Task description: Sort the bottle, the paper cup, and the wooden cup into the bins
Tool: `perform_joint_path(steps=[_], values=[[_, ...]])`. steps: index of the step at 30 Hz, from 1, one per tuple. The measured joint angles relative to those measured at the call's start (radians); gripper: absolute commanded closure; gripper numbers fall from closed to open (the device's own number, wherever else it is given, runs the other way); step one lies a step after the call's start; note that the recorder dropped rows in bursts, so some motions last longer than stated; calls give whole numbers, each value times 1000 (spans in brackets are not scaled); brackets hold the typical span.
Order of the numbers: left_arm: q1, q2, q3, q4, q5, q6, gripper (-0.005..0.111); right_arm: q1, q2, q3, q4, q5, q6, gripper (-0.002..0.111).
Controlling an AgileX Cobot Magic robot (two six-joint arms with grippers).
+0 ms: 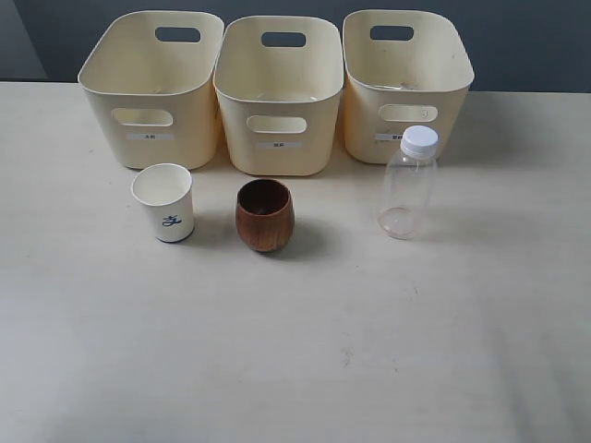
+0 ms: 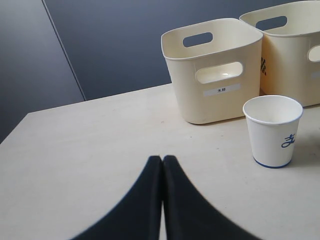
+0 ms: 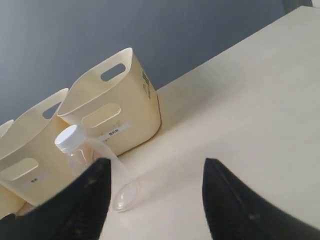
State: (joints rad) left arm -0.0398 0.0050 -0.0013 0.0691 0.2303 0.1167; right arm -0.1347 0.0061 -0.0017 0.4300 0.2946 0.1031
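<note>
Table: pale, wood-grained, bearing every task item; a dark wall stood behind it.
Bins: three cream bins stood in a row at the far edge of the table, sides nearly touching, each with a small white label on its front.
Middle bin: taken here as the landmark; the exterior view showed nothing lying inside it.
Left bin: just beside the middle bin, on the left arm's side.
Right bin: just beside the middle bin, on the right arm's side.
Wooden cup: upright, mouth open, directly in front of the middle bin and near it, not touching.
Paper cup: upright, in front of and to the left of the middle bin, below the left bin, apart from the wooden cup; blue mark facing the exterior camera.
Bottle: upright, white cap on, in front of and to the right of the middle bin, close before the right bin's front wall.
Left gripper: clenched, its two dark fingers pressed together with nothing between them; it was low over bare table, the paper cup off to one side and untouched.
Right gripper: released, fingers spread wide and holding nothing; the bottle showed beyond one finger, in front of the right bin.
</note>
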Motion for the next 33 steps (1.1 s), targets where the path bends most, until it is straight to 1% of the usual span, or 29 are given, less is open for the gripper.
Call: perform_joint_path(steps=[3,5,7,10,12,15,17,21,28,33], values=[[0,0,0,0,0,0,107,0,0,0,59,-2,-133,55],[0,0,0,0,0,0,107,0,0,0,184,-2,-276,55],[0,0,0,0,0,0,107,0,0,0,351,3,-455,55],[0,0,0,0,0,0,107,0,0,0,700,56,-834,55],[0,0,0,0,0,0,107,0,0,-12,936,144,-1096,55],[0,0,0,0,0,0,107,0,-2,-30,1182,272,-1372,55],[0,0,0,0,0,0,107,0,-2,-37,1253,308,-1464,55],[0,0,0,0,0,0,107,0,38,-40,1299,306,-1556,55],[0,0,0,0,0,0,107,0,164,-61,1304,303,-1650,55],[0,0,0,0,0,0,107,0,285,-140,1304,312,-1666,55]])
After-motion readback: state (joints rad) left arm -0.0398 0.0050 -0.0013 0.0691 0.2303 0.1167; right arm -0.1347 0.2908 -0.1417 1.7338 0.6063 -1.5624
